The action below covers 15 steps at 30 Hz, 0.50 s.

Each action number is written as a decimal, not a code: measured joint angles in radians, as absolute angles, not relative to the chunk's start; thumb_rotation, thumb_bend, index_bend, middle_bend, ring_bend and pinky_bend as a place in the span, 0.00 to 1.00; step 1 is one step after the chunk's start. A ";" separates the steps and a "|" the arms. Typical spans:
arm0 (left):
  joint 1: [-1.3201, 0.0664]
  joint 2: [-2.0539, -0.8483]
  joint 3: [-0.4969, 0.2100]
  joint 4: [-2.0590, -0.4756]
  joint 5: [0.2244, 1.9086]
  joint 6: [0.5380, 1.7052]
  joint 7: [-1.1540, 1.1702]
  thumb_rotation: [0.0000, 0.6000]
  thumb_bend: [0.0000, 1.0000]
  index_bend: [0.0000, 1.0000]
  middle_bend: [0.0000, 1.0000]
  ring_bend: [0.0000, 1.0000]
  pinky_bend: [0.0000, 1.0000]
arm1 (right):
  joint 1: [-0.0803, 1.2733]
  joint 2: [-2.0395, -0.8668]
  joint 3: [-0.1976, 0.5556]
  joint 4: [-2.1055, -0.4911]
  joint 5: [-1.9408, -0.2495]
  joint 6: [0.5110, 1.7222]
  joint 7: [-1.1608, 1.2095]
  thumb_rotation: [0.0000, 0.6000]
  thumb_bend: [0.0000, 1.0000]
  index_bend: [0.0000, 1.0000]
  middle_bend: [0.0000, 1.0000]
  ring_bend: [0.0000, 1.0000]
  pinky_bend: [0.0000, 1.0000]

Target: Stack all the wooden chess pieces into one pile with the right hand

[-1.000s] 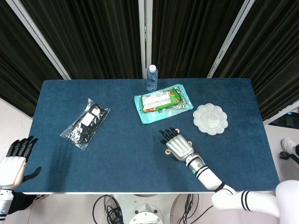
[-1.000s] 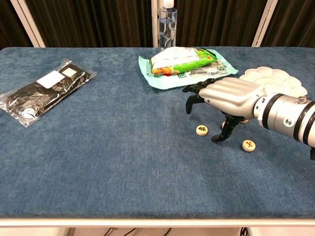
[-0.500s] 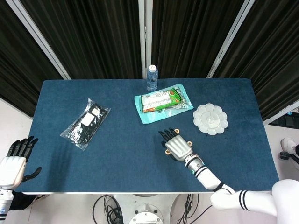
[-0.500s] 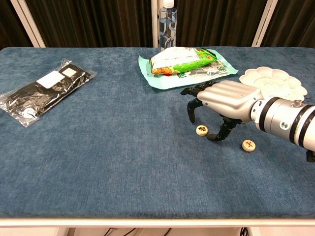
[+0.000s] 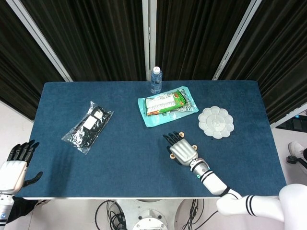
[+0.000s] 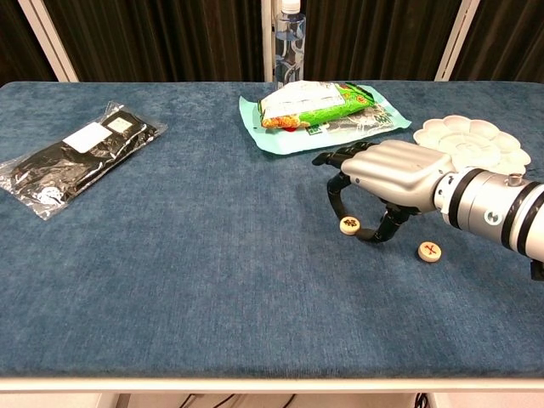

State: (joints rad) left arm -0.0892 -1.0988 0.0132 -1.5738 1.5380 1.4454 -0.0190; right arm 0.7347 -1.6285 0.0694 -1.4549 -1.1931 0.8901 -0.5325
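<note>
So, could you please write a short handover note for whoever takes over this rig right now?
Right hand: low over the table, fingers arched over one chess piece, thumb beside it; whether it already grips the piece cannot be told.
Left hand: off the table's near left corner, fingers apart, holding nothing.
Pieces: two in plain sight, both flat on the cloth; the second chess piece lies apart, to the right of the hand. In the head view, orange spots show around the hand, too small to identify.
Done: no stack yet.
Left: grasp the first piece, set it on the other.
</note>
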 measured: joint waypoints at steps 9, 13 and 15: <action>-0.091 -1.099 0.014 -1.572 1.535 1.438 -0.020 1.00 0.23 0.05 0.00 0.00 0.00 | 0.728 -1.590 0.078 -1.477 -1.198 0.910 -0.507 1.00 0.26 0.53 0.00 0.00 0.00; -0.092 -1.100 0.014 -1.572 1.533 1.434 -0.020 1.00 0.23 0.05 0.00 0.00 0.00 | 0.720 -1.557 0.077 -1.481 -1.193 0.913 -0.494 1.00 0.26 0.54 0.00 0.00 0.00; -0.093 -1.099 0.014 -1.573 1.534 1.435 -0.018 1.00 0.23 0.05 0.00 0.00 0.00 | 0.715 -1.542 0.073 -1.481 -1.186 0.909 -0.489 1.00 0.26 0.54 0.00 0.00 0.00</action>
State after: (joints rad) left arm -0.0926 -1.0994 0.0141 -1.5733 1.5343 1.4353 -0.0181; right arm 0.7150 -1.5417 0.0729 -1.4810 -1.1859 0.9091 -0.4886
